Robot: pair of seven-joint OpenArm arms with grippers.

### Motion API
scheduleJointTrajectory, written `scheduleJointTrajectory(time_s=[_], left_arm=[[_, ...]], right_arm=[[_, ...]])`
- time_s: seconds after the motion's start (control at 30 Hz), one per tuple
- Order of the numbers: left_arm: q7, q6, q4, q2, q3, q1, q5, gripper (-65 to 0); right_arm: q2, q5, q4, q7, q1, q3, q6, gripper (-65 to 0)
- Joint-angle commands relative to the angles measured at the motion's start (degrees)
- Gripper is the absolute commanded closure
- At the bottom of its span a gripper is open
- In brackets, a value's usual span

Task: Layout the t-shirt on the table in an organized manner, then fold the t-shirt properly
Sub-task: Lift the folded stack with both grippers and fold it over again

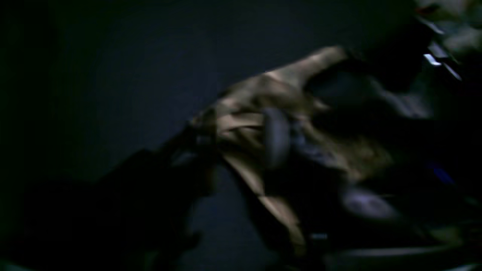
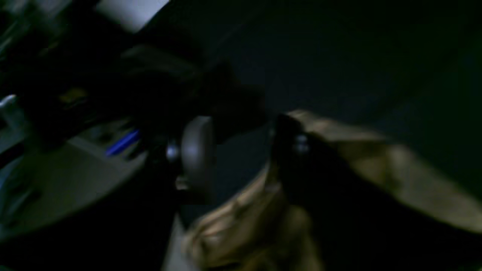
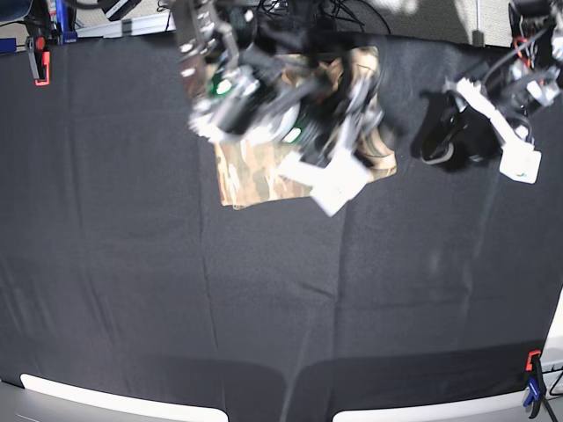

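Black matte cloth covers my wide bench (image 3: pixel 132 290). My soft camouflage t-shirt of tan, cream and brown (image 3: pixel 255 180) lies bunched near the far edge, under my blurred right arm. My right gripper (image 2: pixel 241 150) has jaws parted over the fabric (blurry). My left gripper (image 3: pixel 440 145), beside the shirt: cannot tell.
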Motion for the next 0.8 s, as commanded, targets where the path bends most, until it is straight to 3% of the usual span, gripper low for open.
scheduleJointTrajectory(time_s=[0.0, 0.03, 0.07, 0.17, 0.27, 0.43, 0.57, 0.77], left_arm=[[0.24, -0.52, 1.40, 0.42, -0.15, 0.96, -2.67, 0.0], [1.07, -0.52, 1.64, 1.22, -0.15, 2.03, -4.24, 0.0], [1.81, -0.52, 1.75, 2.12, -0.15, 3.15, -5.88, 0.0], [2.08, -0.52, 1.75, 5.16, 0.26, 6.80, -8.76, 0.0], [2.10, -0.52, 1.75, 7.23, 4.33, 9.35, -7.37, 0.0], [3.43, -0.52, 1.70, 7.28, 17.11, 9.99, 3.98, 0.0], [3.61, -0.52, 0.68, 7.30, 24.94, 9.99, 13.94, 0.0], [-9.07, 0.22, -8.48, 7.30, 28.13, 8.83, 25.24, 0.0]], right_arm=[[0.55, 0.20, 1.05, 1.57, 1.11, 1.38, 0.22, -9.5], [1.33, 0.20, 1.05, 1.73, 1.68, 2.97, 0.24, -2.2], [2.27, 0.20, 1.05, 1.79, 2.36, 4.66, 0.24, 0.0], [5.40, -3.50, 0.98, 3.61, 4.22, 9.29, 0.22, 0.0], [8.92, -4.48, 0.28, 5.75, 5.38, 12.79, 0.20, 0.0], [13.18, -4.50, -6.62, 6.05, 8.04, 13.66, 0.20, 0.0], [14.03, -3.87, -14.19, 6.03, 11.39, 13.53, 0.22, 0.0], [14.03, -4.35, -22.29, 6.05, 15.43, 10.86, 0.28, 0.0]])
